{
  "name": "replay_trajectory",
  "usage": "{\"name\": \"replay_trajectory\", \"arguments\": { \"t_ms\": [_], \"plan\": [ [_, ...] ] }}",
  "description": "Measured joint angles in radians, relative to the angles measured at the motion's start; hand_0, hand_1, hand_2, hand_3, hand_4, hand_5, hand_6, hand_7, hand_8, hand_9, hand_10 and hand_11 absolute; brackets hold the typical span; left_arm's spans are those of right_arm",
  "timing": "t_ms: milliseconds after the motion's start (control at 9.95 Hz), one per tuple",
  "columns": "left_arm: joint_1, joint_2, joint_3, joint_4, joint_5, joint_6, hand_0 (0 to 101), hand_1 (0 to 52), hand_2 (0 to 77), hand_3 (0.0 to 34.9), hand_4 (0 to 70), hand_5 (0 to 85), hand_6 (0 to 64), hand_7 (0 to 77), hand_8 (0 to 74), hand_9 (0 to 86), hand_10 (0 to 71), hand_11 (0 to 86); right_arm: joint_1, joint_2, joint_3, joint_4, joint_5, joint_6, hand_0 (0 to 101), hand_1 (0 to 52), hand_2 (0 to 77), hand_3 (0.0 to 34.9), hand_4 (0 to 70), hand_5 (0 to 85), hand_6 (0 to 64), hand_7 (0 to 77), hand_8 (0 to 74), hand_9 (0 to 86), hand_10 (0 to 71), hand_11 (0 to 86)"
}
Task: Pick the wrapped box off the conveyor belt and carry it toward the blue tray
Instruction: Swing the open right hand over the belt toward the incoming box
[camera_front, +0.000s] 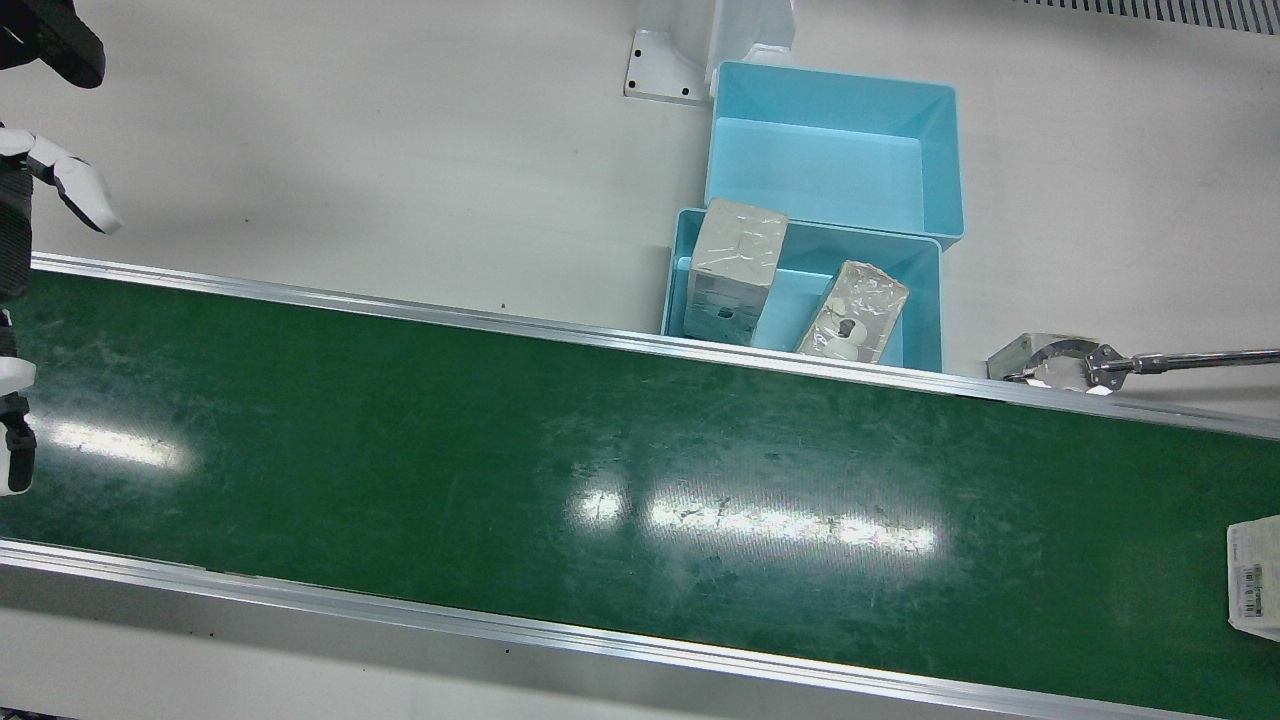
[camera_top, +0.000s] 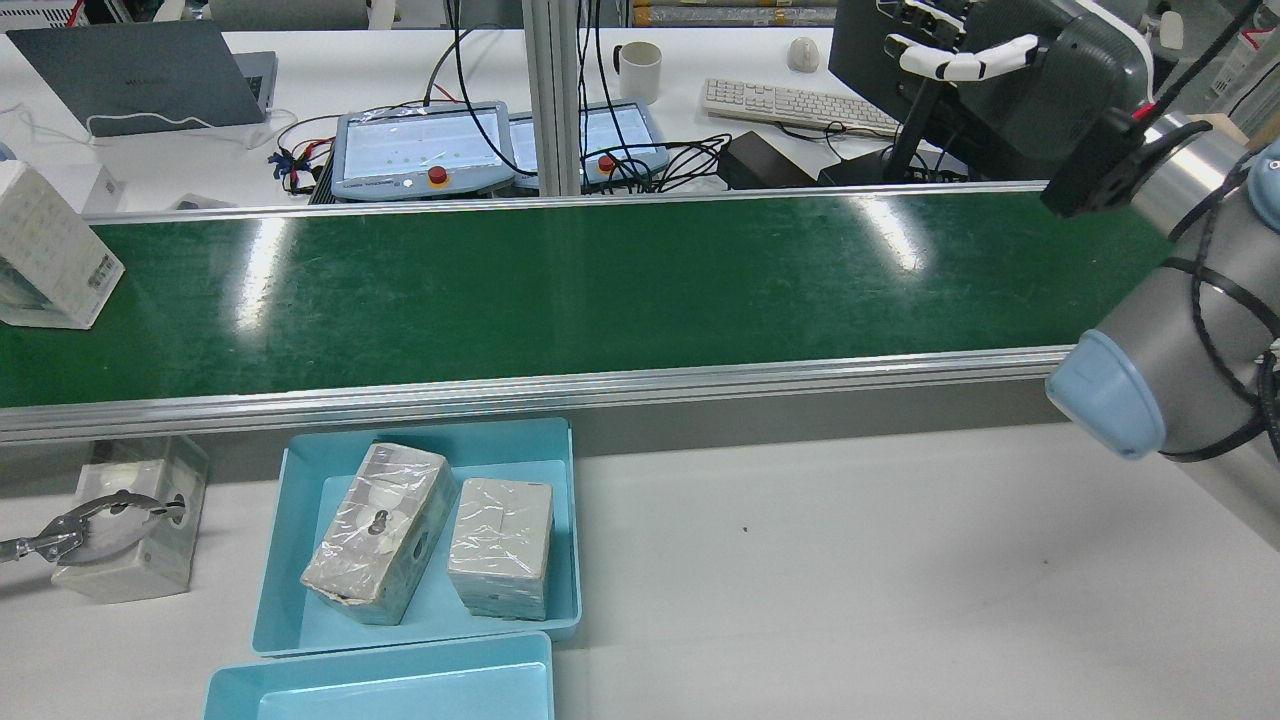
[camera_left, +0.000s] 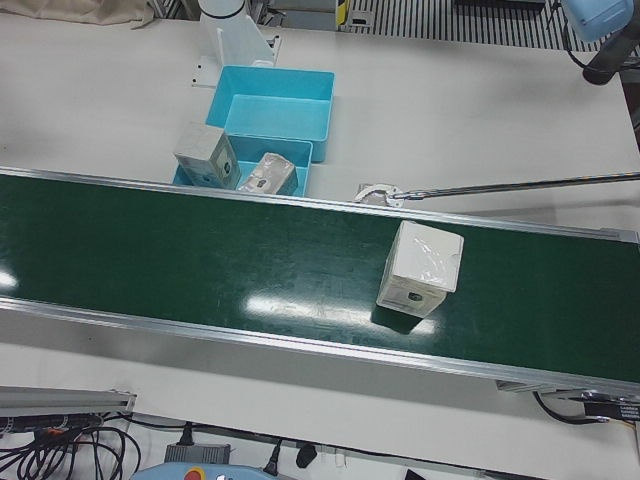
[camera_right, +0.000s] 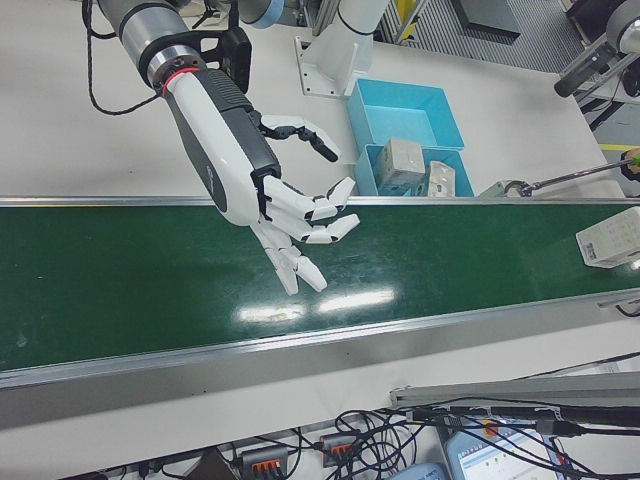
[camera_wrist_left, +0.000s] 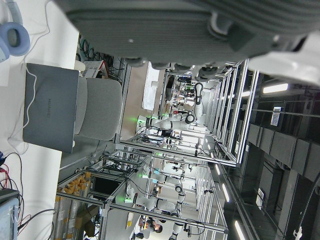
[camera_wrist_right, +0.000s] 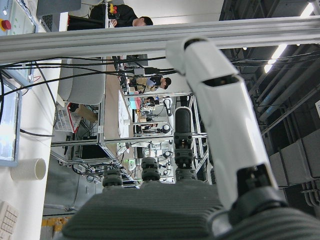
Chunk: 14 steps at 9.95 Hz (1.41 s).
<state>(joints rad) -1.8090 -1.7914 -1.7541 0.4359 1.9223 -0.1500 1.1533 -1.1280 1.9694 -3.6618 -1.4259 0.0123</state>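
Note:
The wrapped box (camera_left: 420, 268) is white with clear film and a label. It stands on the green conveyor belt (camera_left: 200, 260) toward the robot's left end, and also shows in the rear view (camera_top: 45, 250) and at the front view's right edge (camera_front: 1255, 575). My right hand (camera_right: 290, 215) hovers open over the belt's other end, fingers spread, far from the box; it also shows in the rear view (camera_top: 960, 50). The left hand view shows part of the left hand's palm (camera_wrist_left: 190, 20). The blue tray (camera_front: 925, 300) beside the belt holds two wrapped boxes.
A second, empty blue tray (camera_front: 835, 150) sits behind the first. A metal rod with a clamp (camera_front: 1100, 365) on a small block reaches in by the belt's rail near the trays. Monitors, keyboard and cables lie beyond the belt (camera_top: 800, 100).

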Motion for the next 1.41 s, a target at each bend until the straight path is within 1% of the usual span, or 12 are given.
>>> {"name": "replay_trajectory", "arguments": {
  "t_ms": [201,302,402,503,603,704,804,905,1005,1106,1307,1407],
  "plan": [
    [0.0,0.0,0.0,0.0,0.0,0.0,0,0.0,0.5,0.0,0.0,1.1,0.5,0.0,0.0,0.0,0.0,0.0,-0.045,0.0,-0.026,0.011,0.014,0.013,55,24.5,29.5,13.2,24.0,45.8,11.4,35.5,3.3,10.4,2.2,3.8],
    [0.0,0.0,0.0,0.0,0.0,0.0,0,0.0,0.5,0.0,0.0,1.1,0.0,0.0,0.0,0.0,0.0,0.0,-0.098,0.013,-0.067,0.053,0.027,0.015,55,24.5,29.5,13.2,24.0,45.8,11.4,35.5,3.3,10.4,2.2,3.8],
    [0.0,0.0,0.0,0.0,0.0,0.0,0,0.0,0.5,0.0,0.0,1.1,0.0,0.0,0.0,0.0,0.5,0.0,-0.152,0.031,-0.132,0.139,0.038,0.016,55,22.4,28.9,13.9,22.9,45.8,11.4,32.2,3.3,10.4,0.5,3.8],
    [0.0,0.0,0.0,0.0,0.0,0.0,0,0.0,0.5,0.0,0.0,1.1,0.0,0.0,0.0,0.0,0.0,0.0,-0.185,0.051,-0.198,0.229,0.047,0.016,50,15.3,13.6,13.8,12.5,36.5,9.3,31.1,1.6,8.7,0.5,3.8],
    [0.0,0.0,0.0,0.0,0.0,0.0,0,0.0,0.5,0.0,0.0,1.1,0.0,0.0,0.0,0.0,0.0,0.0,-0.204,0.066,-0.245,0.294,0.051,0.015,50,15.3,13.6,13.8,12.5,36.5,9.3,31.1,1.6,8.7,0.5,3.8],
    [0.0,0.0,0.0,0.0,0.0,0.0,0,0.0,0.5,0.0,0.0,1.1,0.5,0.5,0.0,0.0,0.0,0.0,-0.219,0.077,-0.285,0.351,0.054,0.014,49,14.2,14.2,16.0,14.2,38.2,7.1,28.9,0.5,7.1,0.5,2.2],
    [0.0,0.0,0.0,0.0,0.0,0.0,0,0.0,0.5,0.0,0.0,1.1,0.5,0.5,0.0,0.0,0.0,0.0,-0.226,0.083,-0.306,0.381,0.055,0.013,49,14.2,14.2,16.0,14.2,38.2,7.1,28.4,0.5,7.1,0.5,1.6],
    [0.0,0.0,0.0,0.0,0.0,0.0,0,0.0,0.5,0.0,0.0,1.1,0.5,0.0,0.0,0.0,0.5,0.0,-0.23,0.086,-0.318,0.394,0.056,0.013,48,12.5,13.6,15.6,14.2,38.2,7.1,24.5,0.5,7.1,2.7,2.7],
    [0.0,0.0,0.0,0.0,0.0,0.0,0,0.0,0.5,0.0,0.0,1.1,0.5,0.0,0.0,0.0,0.5,0.0,-0.232,0.086,-0.323,0.399,0.055,0.011,48,12.5,13.1,14.9,14.7,38.2,6.5,26.7,0.5,7.1,0.5,3.8],
    [0.0,0.0,0.0,0.0,0.0,0.0,0,0.0,0.5,0.0,0.0,1.1,0.5,0.0,0.0,0.0,0.5,0.0,-0.232,0.086,-0.326,0.396,0.055,0.009,52,20.2,16.4,16.3,15.3,38.2,6.5,27.3,2.2,7.1,0.0,1.6],
    [0.0,0.0,0.0,0.0,0.0,0.0,0,0.0,0.5,0.0,0.0,1.1,0.5,0.0,0.0,0.0,0.5,0.0,-0.226,0.086,-0.325,0.357,0.054,0.006,53,19.6,18.0,16.6,15.3,38.2,6.5,27.8,0.0,7.6,0.5,1.6],
    [0.0,0.0,0.0,0.0,0.0,0.0,0,0.0,0.5,0.0,0.0,1.1,0.0,0.5,0.0,0.0,0.5,0.0,-0.221,0.088,-0.323,0.328,0.053,0.004,52,18.0,20.2,19.3,15.3,38.2,6.5,28.9,1.1,7.6,0.5,1.6]
  ]
}}
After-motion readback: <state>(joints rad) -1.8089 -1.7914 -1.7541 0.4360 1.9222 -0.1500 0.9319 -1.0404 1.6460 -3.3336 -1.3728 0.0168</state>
